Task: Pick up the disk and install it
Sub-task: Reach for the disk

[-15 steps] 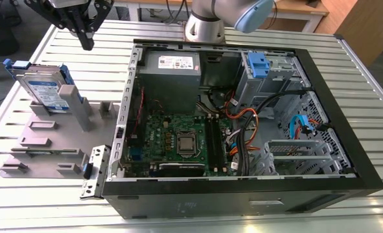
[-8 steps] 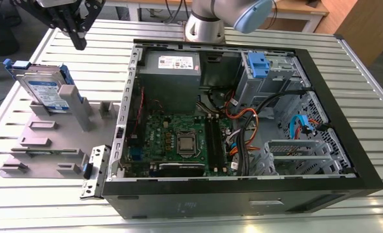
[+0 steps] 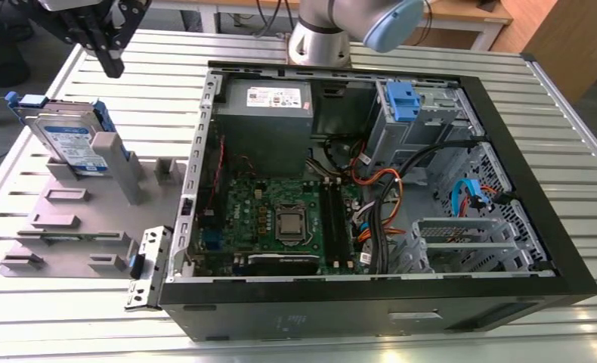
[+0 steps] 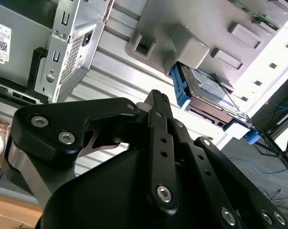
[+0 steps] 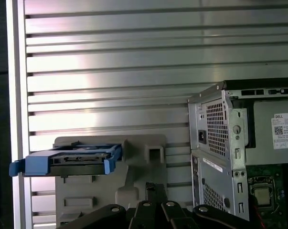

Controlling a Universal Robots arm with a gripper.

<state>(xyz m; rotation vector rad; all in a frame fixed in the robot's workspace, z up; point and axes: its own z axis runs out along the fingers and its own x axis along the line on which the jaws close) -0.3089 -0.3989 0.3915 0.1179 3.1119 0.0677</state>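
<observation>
**Disk parked on edge in its grey stand; closed gripper hangs nearby, empty**

A ribbed aluminium table of bright slats carries everything. A wooden cabinet stands past its two o'clock corner.

From the centre out to four o'clock in the exterior view lies a black tower case, its side panel off so that it is open like a box. Inside it are:
- a boxy grey power supply at the case's eleven o'clock
- a green motherboard toward seven
- a perforated metal drive cage with a blue clip at one
- a loose bundle of orange, black and blue cables through the middle

At nine o'clock in the exterior view sits a matte grey plastic stand, moulded with slots and posts. The disk stands on edge at the stand's ten o'clock end. It is flat silver metal with a white-and-blue label, framed by a blue plastic carrier.

The gripper, black and jointed, hangs at eleven o'clock in the exterior view. It is near the disk but apart from it, with its fingers pressed together on nothing.
</observation>
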